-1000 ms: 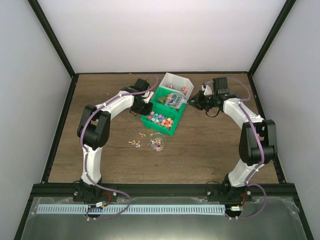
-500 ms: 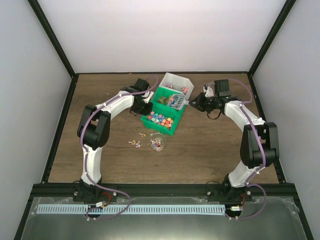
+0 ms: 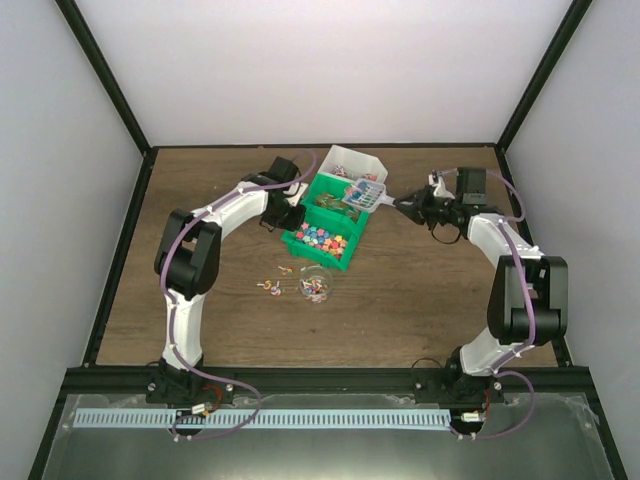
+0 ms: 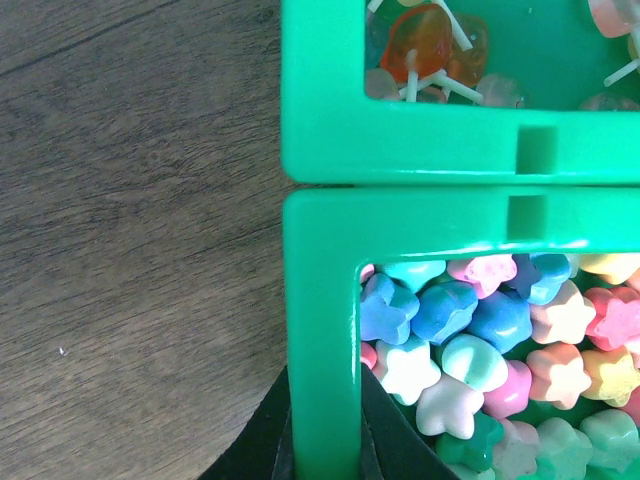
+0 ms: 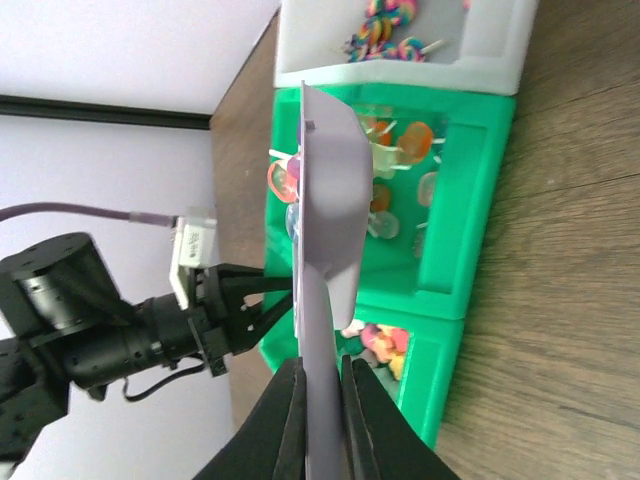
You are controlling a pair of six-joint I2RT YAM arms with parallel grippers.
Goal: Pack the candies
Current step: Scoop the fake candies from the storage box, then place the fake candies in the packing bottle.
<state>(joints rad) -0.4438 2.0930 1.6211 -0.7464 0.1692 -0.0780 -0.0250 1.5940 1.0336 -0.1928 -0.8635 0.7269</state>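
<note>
Two robot arms are working over a wooden table. The reference point for this scene is a green bin near the table's middle. It is filled with star-shaped candies in blue, pink, peach, white and mint.

The left gripper is closing tightly on this bin's left wall, with one finger inside the wall and one outside.

Touching the bin's far edge is a second green bin holding orange and clear lollipops on white sticks. Beyond that, further from the star bin, a white bin is holding rainbow swirl lollipops.

The right gripper is reaching in from the star bin's right. Its two fingers are pinching the handle of a pale grey scoop. The scoop is hovering past the star bin's far edge, over the second green bin and close to the white one. It is carrying several candies, pink and blue among them. The wrist camera is seeing the scoop edge-on, so how many it is carrying cannot be told.

On the near side of the star bin, a small clear cup is sitting on the wood with a few bright sweets inside. Just left of that cup, also nearer than the star bin, loose candies are lying scattered on the table.
</note>
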